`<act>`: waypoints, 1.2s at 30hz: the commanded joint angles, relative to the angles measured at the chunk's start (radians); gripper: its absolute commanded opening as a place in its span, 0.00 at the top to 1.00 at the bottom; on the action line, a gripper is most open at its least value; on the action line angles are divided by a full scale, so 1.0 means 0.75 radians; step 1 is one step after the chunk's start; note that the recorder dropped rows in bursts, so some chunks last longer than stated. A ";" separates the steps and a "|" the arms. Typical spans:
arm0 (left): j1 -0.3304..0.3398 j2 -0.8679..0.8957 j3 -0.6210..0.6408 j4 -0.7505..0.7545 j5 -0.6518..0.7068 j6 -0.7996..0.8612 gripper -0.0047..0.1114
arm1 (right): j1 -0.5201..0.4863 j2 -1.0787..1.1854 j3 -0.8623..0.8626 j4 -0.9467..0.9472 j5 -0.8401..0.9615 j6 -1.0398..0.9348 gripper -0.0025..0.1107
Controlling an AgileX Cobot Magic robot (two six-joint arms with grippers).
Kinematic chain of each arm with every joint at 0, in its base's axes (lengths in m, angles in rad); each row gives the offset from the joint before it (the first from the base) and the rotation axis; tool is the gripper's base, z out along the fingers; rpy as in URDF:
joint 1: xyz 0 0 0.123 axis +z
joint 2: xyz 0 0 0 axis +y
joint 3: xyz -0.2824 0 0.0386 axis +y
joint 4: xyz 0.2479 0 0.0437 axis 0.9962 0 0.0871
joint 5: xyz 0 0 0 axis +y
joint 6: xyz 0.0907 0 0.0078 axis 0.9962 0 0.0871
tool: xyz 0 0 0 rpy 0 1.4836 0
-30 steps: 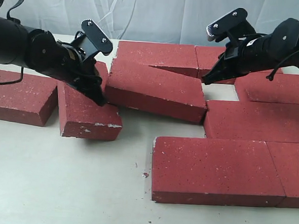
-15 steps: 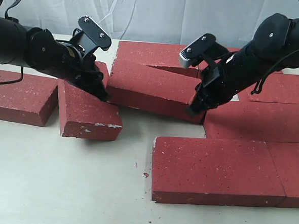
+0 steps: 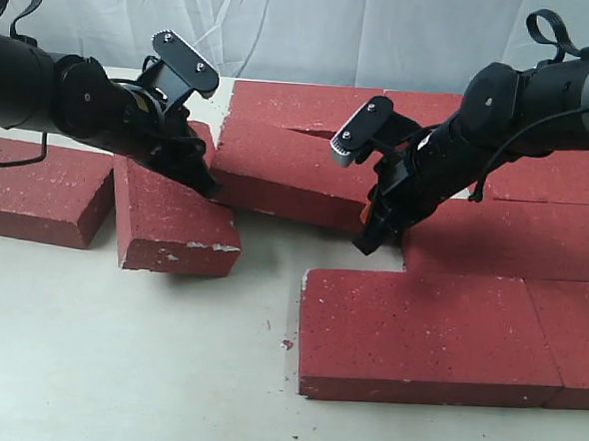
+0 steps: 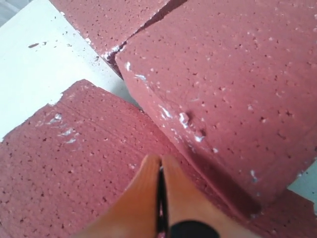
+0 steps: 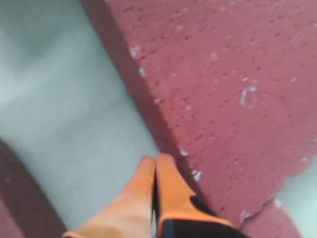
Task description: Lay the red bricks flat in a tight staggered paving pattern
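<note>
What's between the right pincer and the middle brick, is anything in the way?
Nothing visible stands between them. The right pincer is shut, with its tips down at the middle brick's near right corner. The wrist view shows them right at the brick's edge, with only bare table on the other side.

The red bricks (image 3: pixel 428 329) are a dark, dusty red all over, their rough faces peppered with small dark pits and white specks, with pale whitish chips along some edges and corners. The bench (image 3: pixel 115 370) beneath them is plain off-white, marked by a few tiny red crumbs, and the creased cloth (image 3: pixel 316 32) behind is pale grey-white. The left arm (image 3: pixel 42 95) and the right arm (image 3: pixel 542 96) are both black, while the left gripper (image 4: pixel 159 163) and the right gripper (image 5: pixel 155 163) each show orange jaws with a black patch at the base.
</note>
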 commanded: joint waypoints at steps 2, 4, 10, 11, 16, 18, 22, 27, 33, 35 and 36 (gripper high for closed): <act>0.007 0.020 -0.008 -0.023 -0.046 -0.009 0.96 | -0.001 0.033 0.001 -0.013 -0.182 -0.009 0.99; 0.007 0.028 -0.008 -0.023 -0.060 -0.009 0.96 | -0.001 0.039 0.001 -0.013 -0.228 -0.009 0.99; 0.007 0.029 -0.008 0.008 -0.068 -0.009 0.96 | -0.001 0.039 0.001 -0.011 -0.315 -0.009 0.99; 0.007 0.026 -0.008 0.032 -0.064 -0.009 0.96 | -0.001 0.039 0.001 -0.011 -0.335 -0.009 0.99; 0.050 -0.022 -0.008 0.119 0.038 -0.009 0.96 | -0.004 0.022 0.001 0.008 -0.293 0.014 0.99; 0.082 -0.063 -0.008 0.128 0.092 -0.009 0.96 | 0.016 -0.020 0.001 0.017 -0.234 0.014 0.99; 0.142 -0.171 -0.008 0.125 0.210 -0.011 0.96 | 0.092 -0.145 0.001 0.195 -0.111 0.014 0.99; 0.169 -0.285 -0.008 0.039 0.358 -0.015 0.96 | 0.258 -0.145 0.001 0.250 -0.153 -0.055 0.99; 0.169 -0.298 -0.008 0.031 0.410 -0.015 0.96 | 0.377 0.040 -0.120 0.216 -0.134 -0.039 0.99; 0.169 -0.298 -0.008 0.035 0.410 -0.015 0.96 | 0.377 0.095 -0.160 0.191 -0.118 0.008 0.99; 0.169 -0.298 -0.008 0.035 0.407 -0.015 0.96 | 0.377 0.123 -0.179 0.156 -0.112 0.037 0.99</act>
